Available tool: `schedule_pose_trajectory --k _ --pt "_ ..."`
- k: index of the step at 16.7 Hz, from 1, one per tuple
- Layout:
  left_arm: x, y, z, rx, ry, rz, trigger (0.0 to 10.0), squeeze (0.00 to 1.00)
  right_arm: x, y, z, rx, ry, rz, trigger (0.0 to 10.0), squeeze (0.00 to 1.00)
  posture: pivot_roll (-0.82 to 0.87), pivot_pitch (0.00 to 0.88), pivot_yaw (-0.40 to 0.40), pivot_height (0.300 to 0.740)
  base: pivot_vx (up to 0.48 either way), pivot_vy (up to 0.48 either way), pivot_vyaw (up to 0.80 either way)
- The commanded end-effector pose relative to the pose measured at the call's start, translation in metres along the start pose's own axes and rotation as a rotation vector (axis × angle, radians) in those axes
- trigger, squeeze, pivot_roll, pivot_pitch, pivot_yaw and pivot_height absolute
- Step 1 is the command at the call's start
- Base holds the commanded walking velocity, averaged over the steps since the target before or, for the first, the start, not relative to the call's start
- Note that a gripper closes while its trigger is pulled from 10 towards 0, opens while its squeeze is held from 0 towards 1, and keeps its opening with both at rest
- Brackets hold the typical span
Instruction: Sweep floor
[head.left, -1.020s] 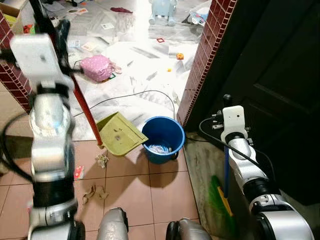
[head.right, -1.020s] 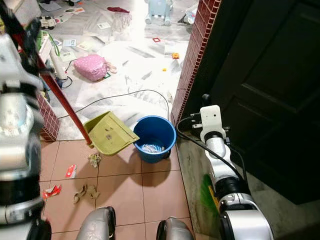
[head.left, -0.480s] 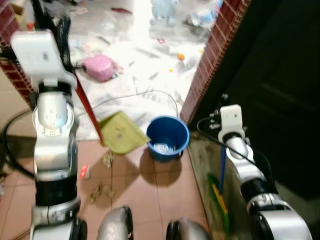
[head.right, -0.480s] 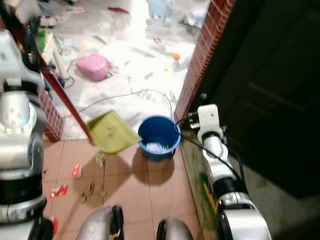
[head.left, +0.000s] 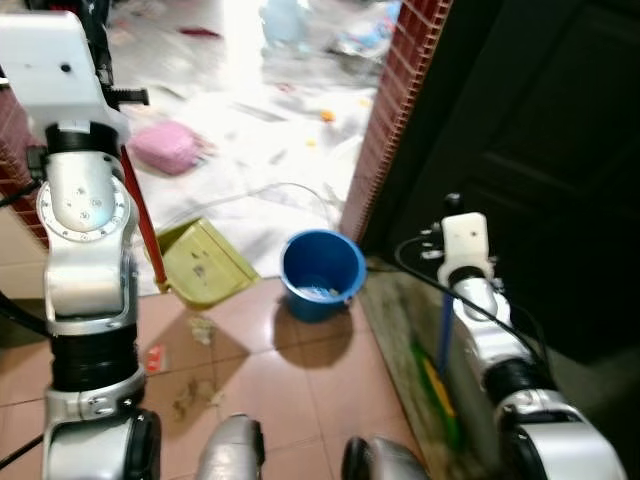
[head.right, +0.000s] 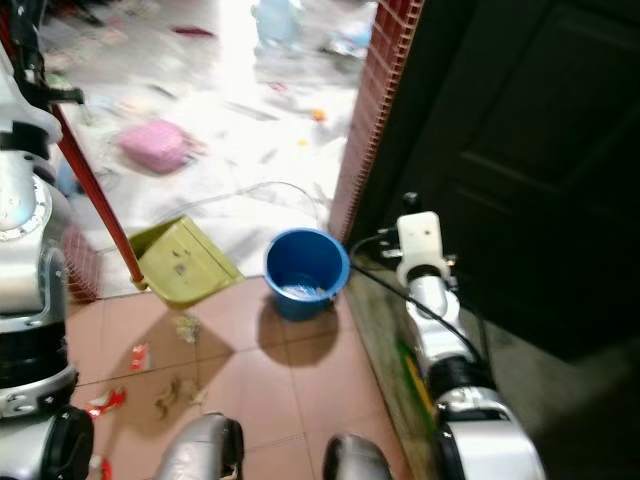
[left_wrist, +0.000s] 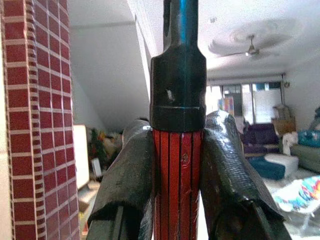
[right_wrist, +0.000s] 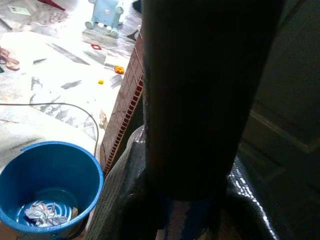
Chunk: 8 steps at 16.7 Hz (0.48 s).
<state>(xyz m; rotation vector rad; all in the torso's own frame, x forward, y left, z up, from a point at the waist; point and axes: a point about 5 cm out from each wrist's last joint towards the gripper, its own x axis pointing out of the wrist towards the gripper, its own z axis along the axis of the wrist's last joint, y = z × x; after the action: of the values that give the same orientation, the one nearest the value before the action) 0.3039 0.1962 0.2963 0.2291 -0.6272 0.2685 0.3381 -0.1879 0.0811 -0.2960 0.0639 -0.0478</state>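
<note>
Terracotta tile floor (head.left: 290, 370) meets a pale, littered floor beyond a red brick pillar (head.left: 385, 110); a dark door (head.left: 540, 150) fills the right side. Head views are slightly blurred. Left claw (left_wrist: 176, 165) is raised high and closed on the red ribbed handle (left_wrist: 176, 185) of the dustpan, just below its black collar, with both fingers (left_wrist: 131, 175) pressed against the shaft. The handle runs down to the yellow-green dustpan (head.left: 200, 262), which sits tilted at the edge of the tiles, just beside the blue bucket (head.left: 321, 273). The bucket holds some crumpled paper scraps at its bottom (right_wrist: 47, 211). Loose debris (head.left: 203, 328) lies on the tiles near the dustpan, with a small red wrapper (head.right: 137, 356) farther left. Right claw (right_wrist: 192, 220) is closed around the dark upper part of the broom handle (head.left: 444, 335), whose blue section shows between the fingers; the broom's green bristles (head.left: 436, 385) rest low by the door. A black cable (head.left: 280, 190) loops over the pale floor, and a pink bag (head.left: 165, 147) lies beyond it. No legible writing or labels can be made out.
</note>
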Motion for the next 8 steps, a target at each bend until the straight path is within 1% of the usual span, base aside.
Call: schedule_pose_trajectory --k 1,2,4,5,6,7,8 --pt "-0.003 -0.005 0.004 -0.01 -0.024 -0.014 10.0 0.0 0.003 -0.006 0.003 -0.015 -0.008 -0.016 10.0 0.0 0.03 0.084 -0.069 0.74 0.0 0.48 0.0" --pt "-0.01 -0.009 -0.007 0.005 0.012 -0.039 10.0 0.0 0.003 -0.005 0.004 -0.017 -0.009 -0.014 10.0 0.0 0.04 0.083 -0.07 0.74 0.0 0.48 0.0" --pt "-0.018 -0.014 -0.021 -0.016 0.077 -0.04 10.0 0.0 0.005 -0.002 0.007 -0.026 -0.018 -0.004 10.0 0.0 0.03 0.083 -0.07 0.74 0.0 0.48 0.0" --pt "-0.027 -0.019 -0.034 -0.035 0.137 -0.051 10.0 0.0 0.006 0.002 0.011 -0.026 -0.03 0.012 10.0 0.0 0.03 0.083 -0.07 0.74 0.0 0.48 0.0" --pt "-0.034 -0.024 -0.042 -0.049 0.173 -0.061 10.0 0.0 0.006 0.005 0.013 -0.026 -0.042 0.026 10.0 0.0 0.04 0.08 -0.072 0.74 0.0 0.48 0.0" --pt "-0.037 -0.027 -0.045 -0.057 0.188 -0.062 10.0 0.0 0.007 0.006 0.014 -0.027 -0.048 0.032 10.0 0.0 0.04 0.08 -0.072 0.74 0.0 0.48 0.0" --pt "-0.045 -0.031 -0.052 -0.067 0.219 -0.064 10.0 0.0 0.007 0.008 0.016 -0.032 -0.057 0.041 10.0 0.0 0.04 0.08 -0.072 0.74 0.0 0.0 0.0"
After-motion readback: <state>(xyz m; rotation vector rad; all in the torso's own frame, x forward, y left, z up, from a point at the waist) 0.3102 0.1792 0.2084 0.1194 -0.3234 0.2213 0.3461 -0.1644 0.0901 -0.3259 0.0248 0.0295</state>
